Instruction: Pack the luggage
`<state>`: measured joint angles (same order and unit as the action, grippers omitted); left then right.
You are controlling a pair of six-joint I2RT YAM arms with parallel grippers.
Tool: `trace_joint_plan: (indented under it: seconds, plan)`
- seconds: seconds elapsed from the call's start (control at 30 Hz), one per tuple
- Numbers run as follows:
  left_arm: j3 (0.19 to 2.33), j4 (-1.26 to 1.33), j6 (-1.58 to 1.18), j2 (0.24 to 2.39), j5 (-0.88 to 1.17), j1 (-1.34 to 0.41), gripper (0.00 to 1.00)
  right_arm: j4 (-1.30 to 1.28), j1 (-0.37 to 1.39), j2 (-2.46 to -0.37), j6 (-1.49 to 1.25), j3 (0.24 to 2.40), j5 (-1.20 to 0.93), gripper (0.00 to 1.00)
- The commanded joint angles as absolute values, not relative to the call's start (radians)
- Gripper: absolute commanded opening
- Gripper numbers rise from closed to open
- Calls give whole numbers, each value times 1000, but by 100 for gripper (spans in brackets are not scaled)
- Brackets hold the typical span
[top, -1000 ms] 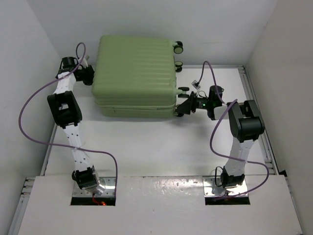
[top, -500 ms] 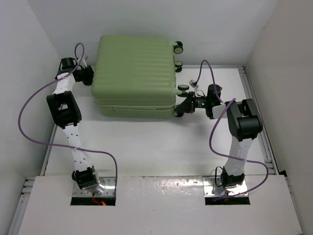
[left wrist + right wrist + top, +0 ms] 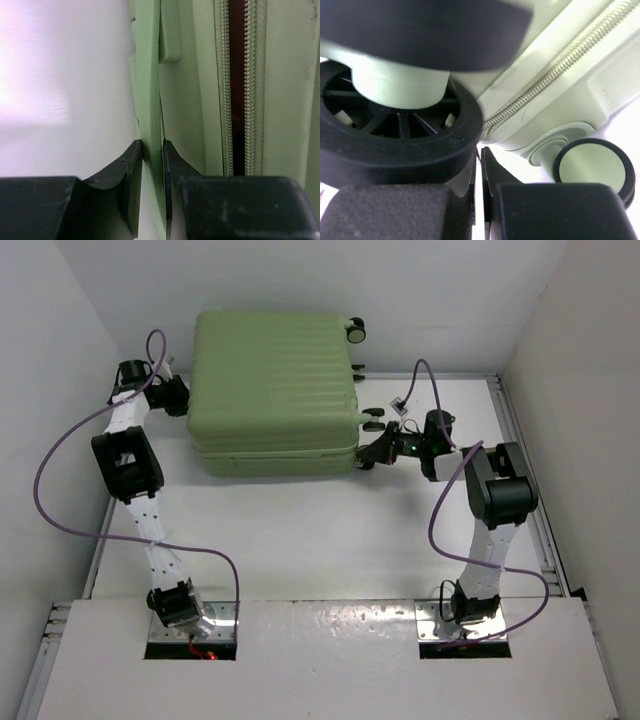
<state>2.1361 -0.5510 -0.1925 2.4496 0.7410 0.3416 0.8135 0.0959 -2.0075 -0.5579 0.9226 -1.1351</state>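
- The right jaws have just snapped shut, from roughly half open a second ago. Their black fingertips now meet with nothing visibly between them, tucked right under a suitcase wheel.
- The left jaws are unchanged: a narrow gap, pinched on the green carry handle on the side of the luggage.
- In the overhead view the whole suitcase has shifted toward the far wall and a little left. Its corner wheels now sit further back than they did a second ago.
- My reading is that the whole suitcase is shifting, lid still down, with the left arm holding the handle and the right arm bracing at the wheel end. Nothing is packed yet, so opening looks like the current step.
- The luggage lies flat at the far left of the bench, between the two arms.
- The shell is hard, smooth, pale-green plastic with parallel ribs along the top and rounded corners.
- The zipper has two rows of pale, fine teeth with a dark slit between them, so that stretch looks unzipped.
- The near wheel is matte black with radial spokes on a pale-green hub. A second wheel shows a flat, round green cap inside a black tyre.
- The bench is plain white and slightly glossy.
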Motion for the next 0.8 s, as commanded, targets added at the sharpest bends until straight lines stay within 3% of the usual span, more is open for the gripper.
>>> trace_joint_plan:
  seconds: [0.0,0.6,0.77]
  plan:
    - [2092,-569,-106,2520,580,411,0,822,63,-1990,-519,960,-818,0]
    - [2131,-560,-126,2582,499,411,0,716,23,-2091,-390,1152,-375,0]
    - [2140,-560,-126,2600,499,411,0,700,23,-2143,-376,1230,-371,0]
